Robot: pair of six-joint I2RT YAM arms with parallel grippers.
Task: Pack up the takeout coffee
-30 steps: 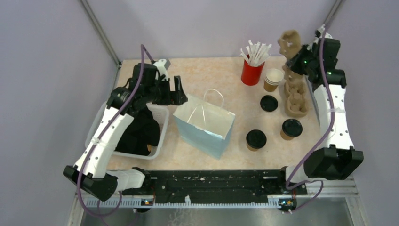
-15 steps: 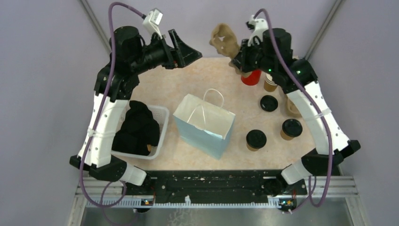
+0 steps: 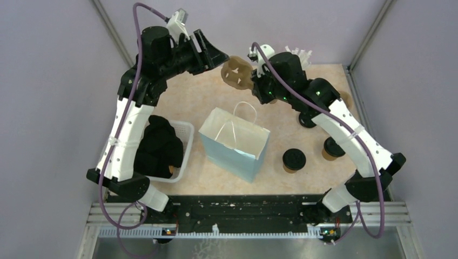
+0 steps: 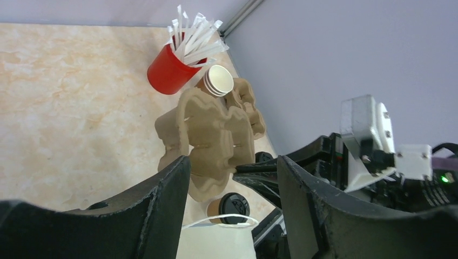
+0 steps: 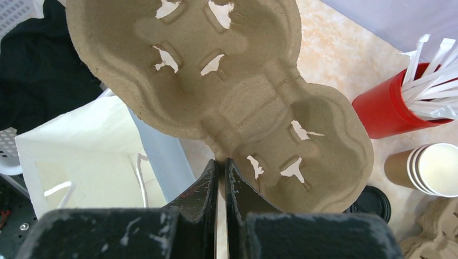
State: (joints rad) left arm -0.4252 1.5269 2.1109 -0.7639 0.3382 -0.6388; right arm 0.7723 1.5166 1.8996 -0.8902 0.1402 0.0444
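Above the marbled desk (image 3: pixel 183 102) and pale blue bag (image 3: pixel 235 143), right hand (image 5: pixel 221 162) pinches a pulp cup carrier (image 5: pixel 216 70) by its rim; left hand (image 4: pixel 232 162) spread wide nearby, gripping nothing.

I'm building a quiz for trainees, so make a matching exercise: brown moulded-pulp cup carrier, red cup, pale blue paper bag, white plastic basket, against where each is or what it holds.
Column one:
1 brown moulded-pulp cup carrier
2 red cup
3 pale blue paper bag
4 white plastic basket

Column two:
A holds black cloth
B stands open mid-table
C pinched by the right gripper, off the table
D holds white straws

Pairs: 1-C, 2-D, 3-B, 4-A
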